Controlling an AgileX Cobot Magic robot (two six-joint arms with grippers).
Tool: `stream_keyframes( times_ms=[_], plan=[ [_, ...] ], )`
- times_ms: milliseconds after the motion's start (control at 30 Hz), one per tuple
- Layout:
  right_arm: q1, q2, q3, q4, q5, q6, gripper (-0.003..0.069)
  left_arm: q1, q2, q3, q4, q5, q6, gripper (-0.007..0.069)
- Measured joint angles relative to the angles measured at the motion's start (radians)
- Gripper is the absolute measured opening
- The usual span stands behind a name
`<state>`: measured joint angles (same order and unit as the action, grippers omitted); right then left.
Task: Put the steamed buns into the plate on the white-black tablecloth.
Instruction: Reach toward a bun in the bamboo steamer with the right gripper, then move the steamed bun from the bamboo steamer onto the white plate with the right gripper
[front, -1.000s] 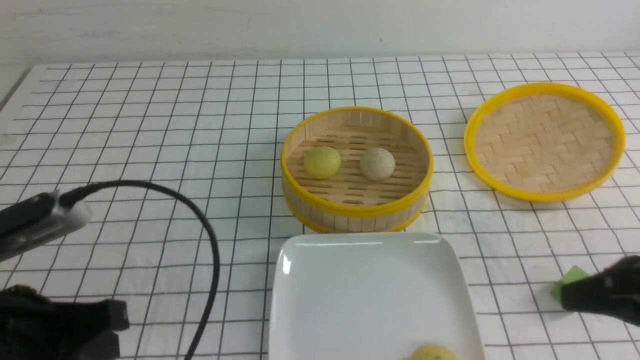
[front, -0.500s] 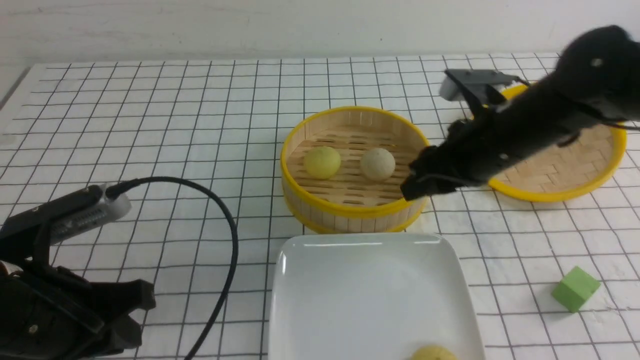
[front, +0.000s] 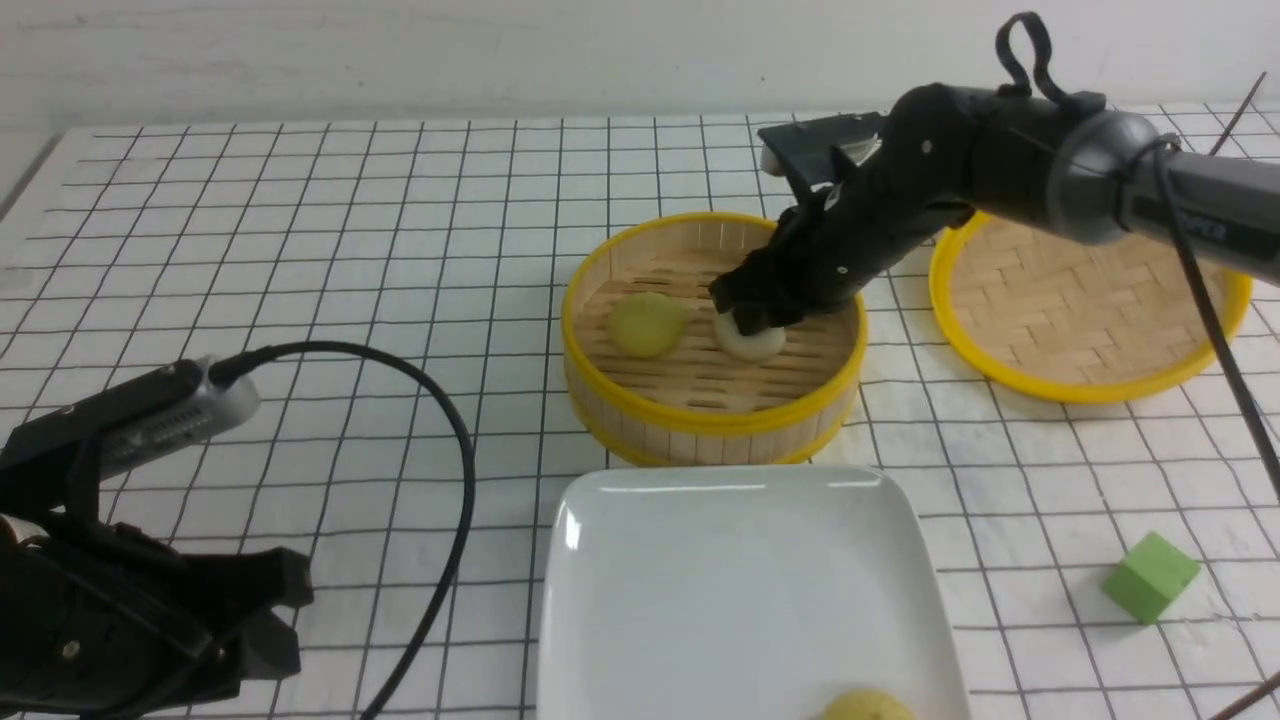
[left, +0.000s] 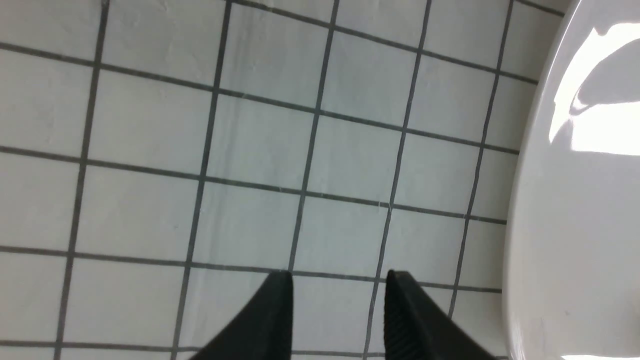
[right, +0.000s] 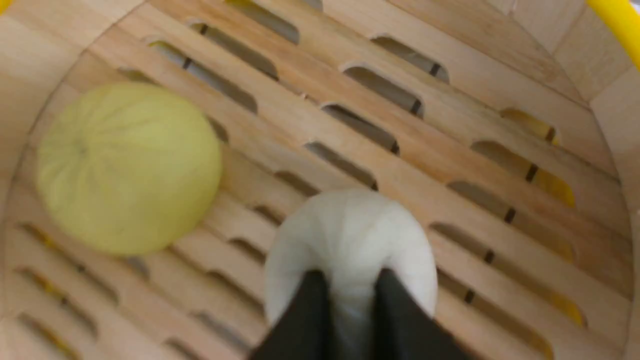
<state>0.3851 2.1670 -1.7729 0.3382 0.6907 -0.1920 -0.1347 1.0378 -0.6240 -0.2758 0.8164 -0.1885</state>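
Note:
On the white-black tablecloth (front: 300, 250), a pale yellow steamed bun (front: 646, 325) and a beige-grey bun (front: 757, 343) lie in the bamboo steamer basket (front: 710, 420). My right gripper (front: 750, 315) reaches down into the basket. In the right wrist view its fingertips (right: 347, 295) pinch the beige-grey bun (right: 350, 230), which rests on the slats beside the yellow bun (right: 129, 167). Another yellow bun (front: 866, 705) lies at the near edge of the white square plate (front: 600, 520). My left gripper (front: 270, 620) is open and empty over the cloth (left: 337, 285), beside the plate's rim (left: 575, 225).
The round woven bamboo lid (front: 1090, 290) lies at the back right, under my right arm. A small green cube (front: 1150, 577) sits on the cloth right of the plate. A black cable (front: 440, 480) loops from my left arm over the cloth.
My right arm swung up from the near right edge, across the lid, and down into the basket onto the beige-grey bun. My left arm shifted slightly right.

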Motion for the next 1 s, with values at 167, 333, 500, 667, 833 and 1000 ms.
stream_keyframes(
  times_ms=[167,333,500,667,833,1000],
  plan=[
    [0.000,-0.139,0.010,-0.012,0.162,0.000,0.0020,0.000,0.000,0.000,-0.001,0.002,0.000,0.0285],
    [0.038,-0.460,0.224,0.037,0.279,0.010,0.0023,0.000,0.000,0.000,-0.004,0.010,0.000,0.0285],
    [0.105,-0.577,0.537,0.078,0.157,0.021,0.0027,0.000,0.000,0.000,-0.004,0.010,0.000,0.0285],
    [0.174,-0.574,0.878,0.140,-0.236,0.023,0.0082,0.000,0.000,0.000,-0.004,0.010,0.000,0.0285],
    [0.186,-0.522,0.964,0.166,-0.417,0.023,0.0277,0.000,0.000,0.000,-0.004,0.006,0.000,0.0285],
    [0.185,-0.585,0.901,0.169,-0.302,0.033,0.0533,0.000,0.000,0.000,-0.004,-0.016,0.000,0.0284]
  ],
)
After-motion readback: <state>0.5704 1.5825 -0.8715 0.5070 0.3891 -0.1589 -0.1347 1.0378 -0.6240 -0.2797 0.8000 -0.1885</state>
